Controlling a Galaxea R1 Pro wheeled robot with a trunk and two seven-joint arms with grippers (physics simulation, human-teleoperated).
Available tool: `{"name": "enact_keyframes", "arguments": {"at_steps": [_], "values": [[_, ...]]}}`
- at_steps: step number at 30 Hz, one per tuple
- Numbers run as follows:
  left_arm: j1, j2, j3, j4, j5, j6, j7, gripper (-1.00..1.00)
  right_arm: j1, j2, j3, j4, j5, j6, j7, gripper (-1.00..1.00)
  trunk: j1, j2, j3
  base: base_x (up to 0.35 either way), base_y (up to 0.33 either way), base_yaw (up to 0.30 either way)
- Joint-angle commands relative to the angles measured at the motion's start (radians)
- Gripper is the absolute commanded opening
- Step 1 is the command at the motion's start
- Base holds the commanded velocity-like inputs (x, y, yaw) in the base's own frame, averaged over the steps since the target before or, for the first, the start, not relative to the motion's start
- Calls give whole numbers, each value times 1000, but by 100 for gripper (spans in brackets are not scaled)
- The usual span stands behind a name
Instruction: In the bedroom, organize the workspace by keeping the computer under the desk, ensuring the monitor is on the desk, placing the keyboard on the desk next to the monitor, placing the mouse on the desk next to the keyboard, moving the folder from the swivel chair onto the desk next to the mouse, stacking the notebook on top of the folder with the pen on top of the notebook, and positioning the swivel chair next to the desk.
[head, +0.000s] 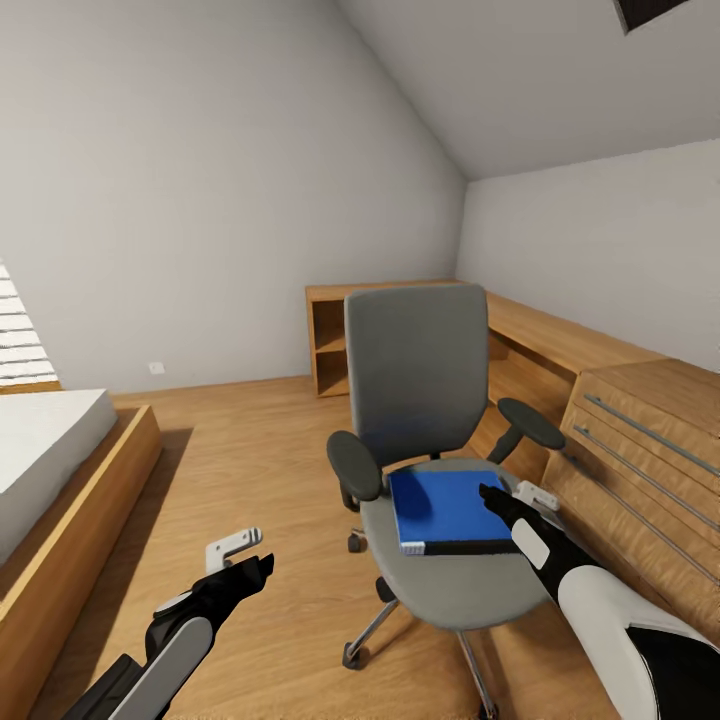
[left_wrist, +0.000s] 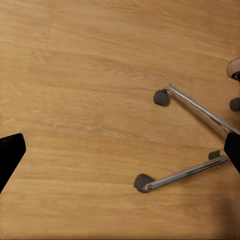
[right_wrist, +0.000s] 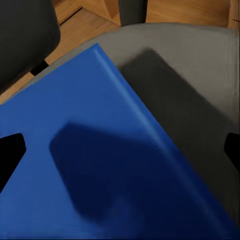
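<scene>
Lying flat on the grey fabric swivel chair (head: 440, 570), the blue folder (head: 447, 508) sits under the spread-fingered right end effector (head: 510, 497).

The right gripper (head: 515, 497) covers the folder's (head: 445, 510) right edge. The chair's (head: 420, 370) back hides part of the desk (head: 560, 340). The bed (head: 40, 450) runs off the left edge.

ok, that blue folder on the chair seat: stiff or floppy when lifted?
The flat blue folder probably stays stiff: thick spine, straight edges. It looks smooth, so it may slide on the grey swivel chair, which could roll on its castors if pushed.
</scene>
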Motion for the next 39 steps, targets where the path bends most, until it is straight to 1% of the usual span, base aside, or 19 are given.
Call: {"name": "enact_keyframes", "arguments": {"at_steps": [1,12,36,39], "values": [[-1,1,-2,-2,5,2,8,100,0,0,-3,4,-13,-2,-1,100,0,0,-1,-51,0,0],[-1,1,-2,-2,7,2,8,100,0,-1,-3,4,-13,-2,-1,100,0,0,-1,-12,0,0],[-1,-3,-2,8,7,5,8,100,0,1,0,0,-11,-5,-4,100,-92,168,74,0,0,0],[-1,-3,-2,9,7,5,8,100,0,2,0,0,-11,-4,-4,100,-92,168,74,0,0,0]]}}
